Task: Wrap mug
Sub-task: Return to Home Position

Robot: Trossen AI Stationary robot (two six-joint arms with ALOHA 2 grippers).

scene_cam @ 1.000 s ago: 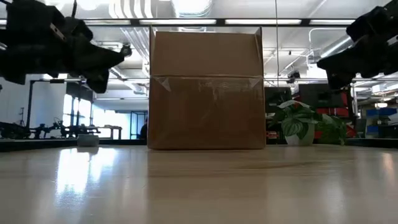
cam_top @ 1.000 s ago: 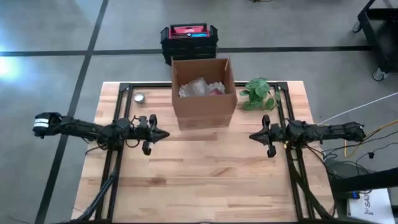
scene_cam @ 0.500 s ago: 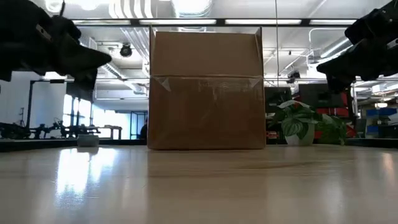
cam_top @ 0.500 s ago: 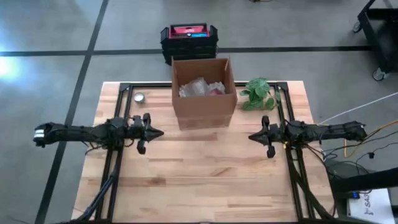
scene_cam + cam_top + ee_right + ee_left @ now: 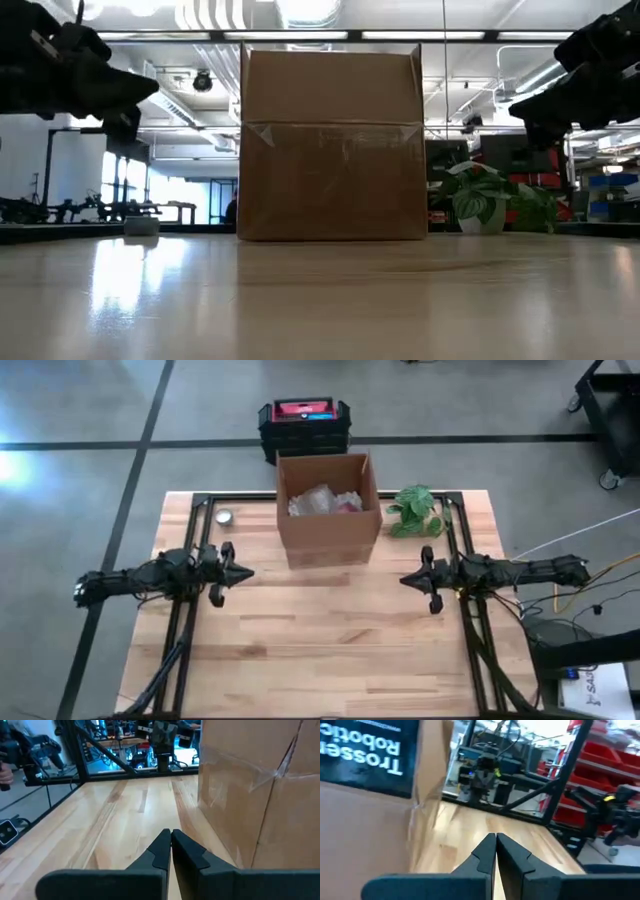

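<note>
Packing looks finished: the bubble-wrapped bundle [image 5: 322,501] (mug hidden inside) lies in the cardboard box [image 5: 328,542], between and slightly beyond the left gripper [image 5: 240,572] and right gripper [image 5: 404,579], both empty with fingers pressed together, so the next move is probably just parking each arm clear.

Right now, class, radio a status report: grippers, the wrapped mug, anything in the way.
Left gripper shut, empty, left of cardboard box. Right gripper shut, empty, right of it. Wrapped bundle inside box. No obstruction seen.
</note>
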